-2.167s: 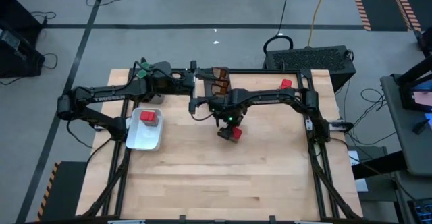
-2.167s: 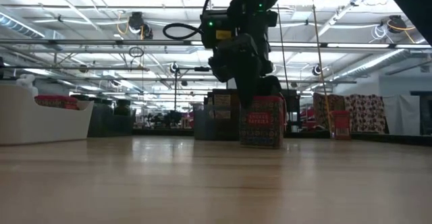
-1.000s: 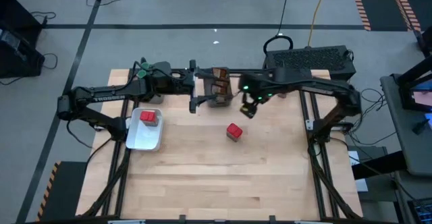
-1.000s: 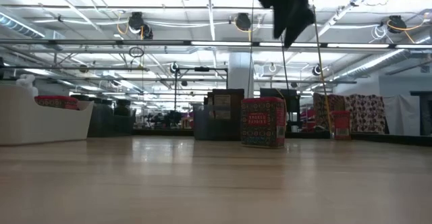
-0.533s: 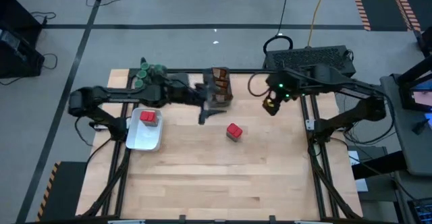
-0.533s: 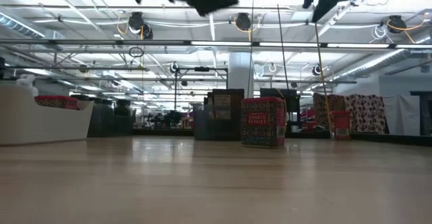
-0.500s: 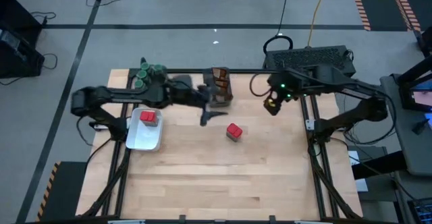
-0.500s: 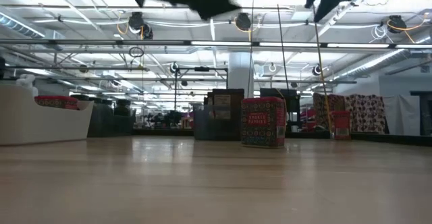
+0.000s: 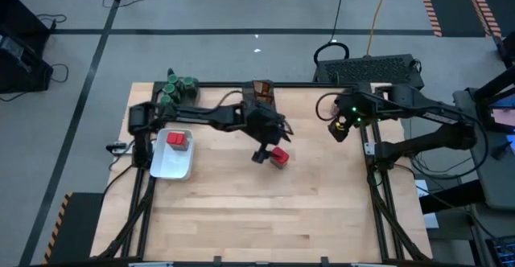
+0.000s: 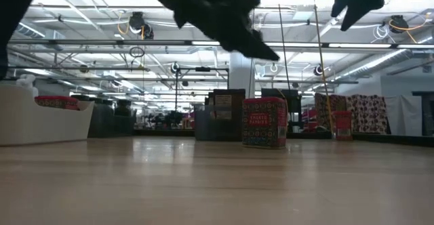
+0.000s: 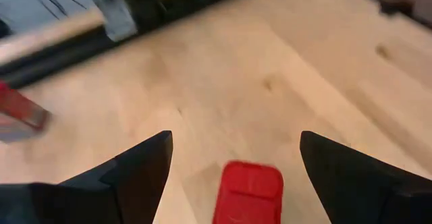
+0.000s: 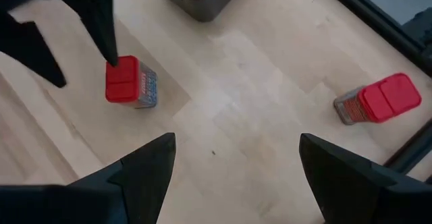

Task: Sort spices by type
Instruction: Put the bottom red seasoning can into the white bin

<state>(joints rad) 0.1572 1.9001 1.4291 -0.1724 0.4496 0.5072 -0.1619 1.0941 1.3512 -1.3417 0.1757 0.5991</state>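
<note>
— Where the table's middle lies bare, what stands there?
— One red-lidded spice container [image 9: 278, 157], upright and alone on the wooden table [image 9: 257, 211]. The left gripper [image 9: 265, 148] hangs just above it with its fingers spread wide; in the left wrist view the red lid [image 11: 247, 191] sits between the two dark fingers, untouched.
— And the other spices?
— Another red container [image 9: 177, 141] lies in the white tray [image 9: 170, 166] at the left. Green-lidded jars [image 9: 177, 86] cluster at the far left corner. A dark grey bin [image 9: 261, 100] at the far edge holds brown-orange packets. One more red container [image 12: 377, 100] stands near the far right edge, seen from the right wrist.
— The right gripper?
— The right gripper [image 9: 339, 128] is raised over the table's right side, well apart from the middle container, fingers parted and holding nothing.
</note>
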